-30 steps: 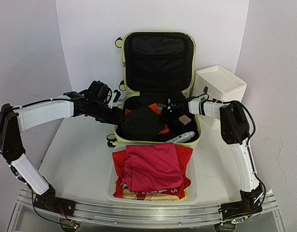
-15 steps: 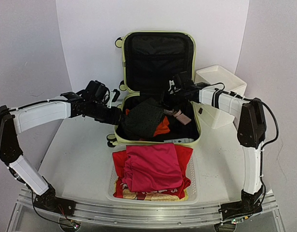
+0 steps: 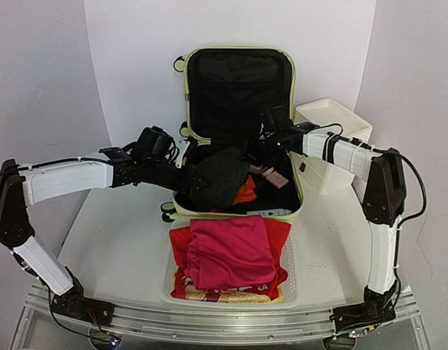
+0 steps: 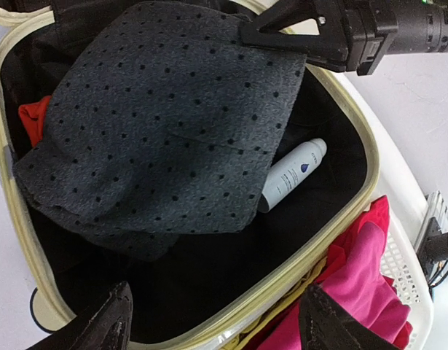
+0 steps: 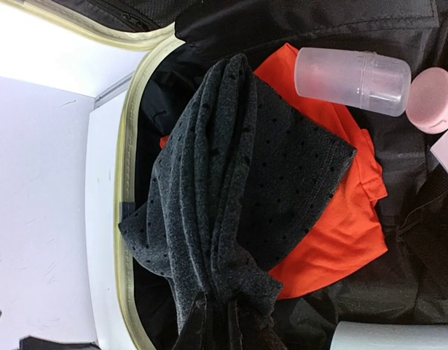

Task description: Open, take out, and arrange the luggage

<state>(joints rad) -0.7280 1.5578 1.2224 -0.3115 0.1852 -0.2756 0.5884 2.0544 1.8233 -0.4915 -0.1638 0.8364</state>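
The luggage (image 3: 209,214) lies open, its lid upright against the back wall and its black lining showing. My right gripper (image 3: 254,154) is shut on a bunched corner of a dark grey dotted cloth (image 5: 231,189) and holds it lifted over the case. In the right wrist view the pinch (image 5: 224,329) sits at the bottom edge. My left gripper (image 4: 216,328) stands open over the case's near-left rim (image 4: 266,292), nothing between its fingers. The dotted cloth (image 4: 165,124) drapes in front of it. An orange garment (image 5: 340,219) lies under the cloth.
A white spray bottle (image 4: 293,175) lies in the case, and a translucent pink bottle (image 5: 351,73) with a pink cap (image 5: 431,98) beside it. A white mesh basket (image 3: 293,281) holding red and pink clothes (image 3: 231,255) stands in front. A white box (image 3: 331,131) stands at the right.
My left gripper has opened and slid right to the case's rim. My right gripper has lifted the dotted cloth up and toward the back of the case.
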